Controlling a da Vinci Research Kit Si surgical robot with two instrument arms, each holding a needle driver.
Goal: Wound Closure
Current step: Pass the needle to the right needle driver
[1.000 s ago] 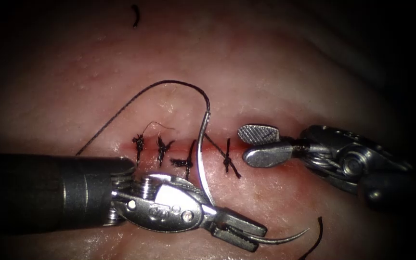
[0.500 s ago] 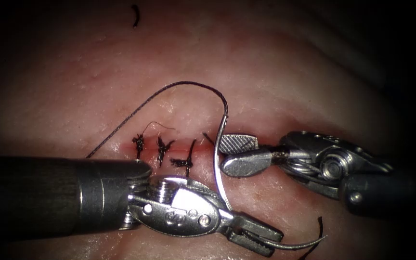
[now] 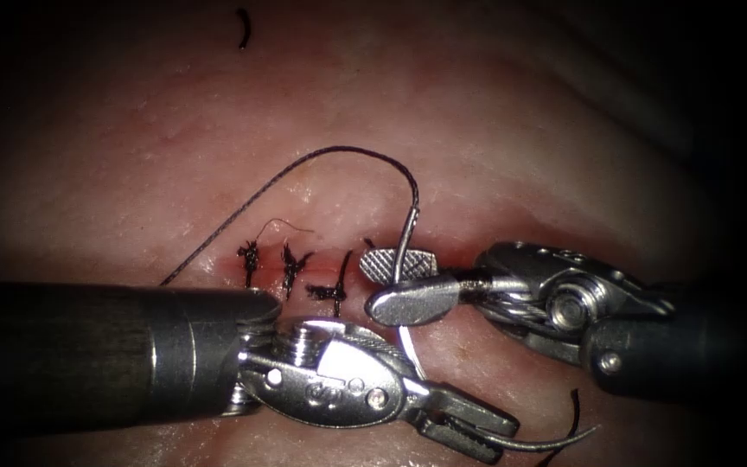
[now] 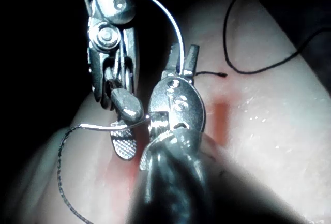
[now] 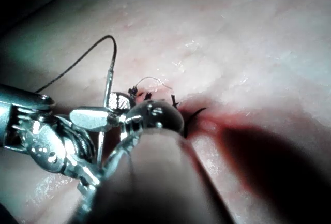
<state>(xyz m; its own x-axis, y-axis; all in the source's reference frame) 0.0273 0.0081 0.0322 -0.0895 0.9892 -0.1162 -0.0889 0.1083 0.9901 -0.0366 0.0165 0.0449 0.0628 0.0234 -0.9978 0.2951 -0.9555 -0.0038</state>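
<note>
Tissue (image 3: 494, 130), a pale pink slab of pork belly with a short reddish cut (image 3: 322, 264) running across it, carries three dark knotted stitches (image 3: 291, 270) over the left part of the cut, with a little red fluid (image 3: 326, 258) along the line. From the left comes the left arm's tool (image 3: 469, 428), a dark shaft ending in a bright steel wrist below the cut; its fingers are pressed together on the curved steel needle (image 3: 410, 350) close to the pointed end, and the sharp tip sticks out past them toward the right, free of the tissue. From that grip the needle arcs upward over the cut to its blunt end, where the dark braided thread (image 3: 339, 152) is fastened; the thread loops up and over, then runs down to the left and passes behind the left shaft. Further right, the right arm's tool (image 3: 401, 281) reaches in along the cut, and since a second ago it has moved leftward to the needle; its fingers are spread, one on each side of the needle's upper part, not clamped on it. The left wrist view shows the same, the ribbed finger (image 4: 123, 144) lying apart from the smooth one with the needle between. Two loose cut ends of dark thread lie on the tissue, one far up at the left (image 3: 244, 28) and one low at the right (image 3: 571, 424).
</note>
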